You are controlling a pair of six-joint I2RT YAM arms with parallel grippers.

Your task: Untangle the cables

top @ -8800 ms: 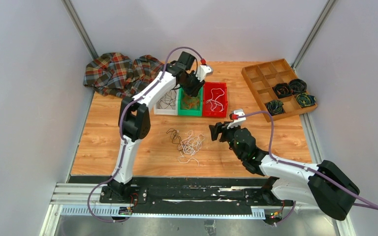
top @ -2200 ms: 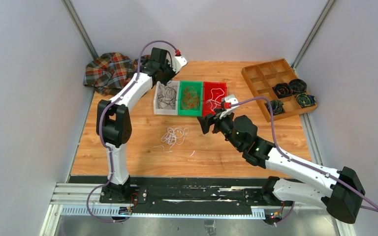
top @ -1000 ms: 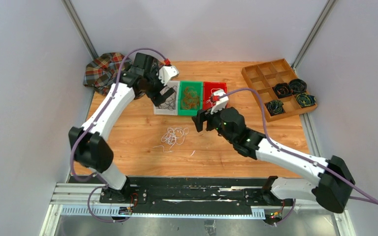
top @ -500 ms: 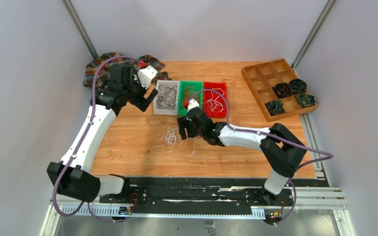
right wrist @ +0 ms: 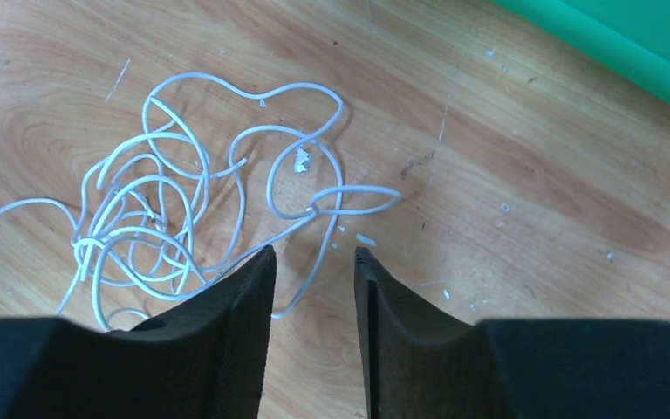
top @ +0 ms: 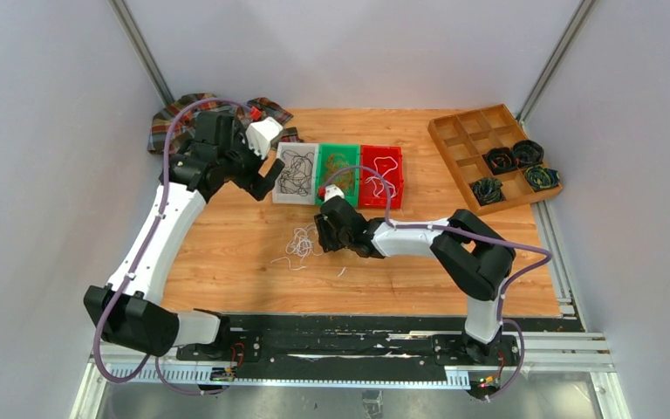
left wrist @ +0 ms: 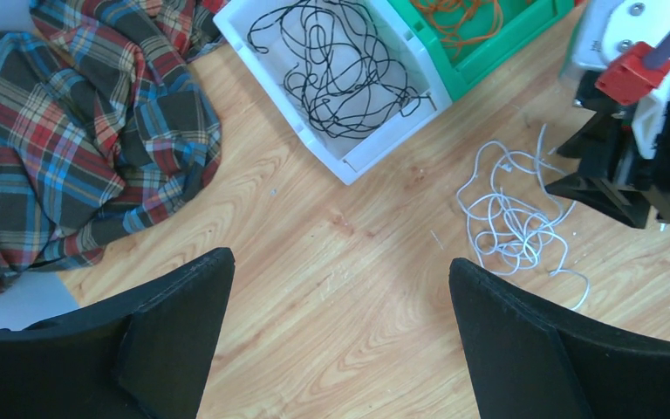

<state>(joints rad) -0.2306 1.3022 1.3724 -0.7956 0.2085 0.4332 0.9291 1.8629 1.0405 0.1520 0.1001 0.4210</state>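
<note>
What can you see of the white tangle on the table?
The white tangle is a loose knot of thin, pale, glossy wire lying flat on the wood table, near the green bin but apart from it. Loops bunch densely at one side; free ends stray out. The right hand sits at its edge, slightly open, one strand running into the gap.

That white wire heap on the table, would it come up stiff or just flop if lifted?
Probably floppy: the white wires lie flat in loose, irregular loops, holding no shape. Likely very light, each strand being thread-thin. Since loops cross and knot, pulling one strand would probably drag the rest along.
</note>
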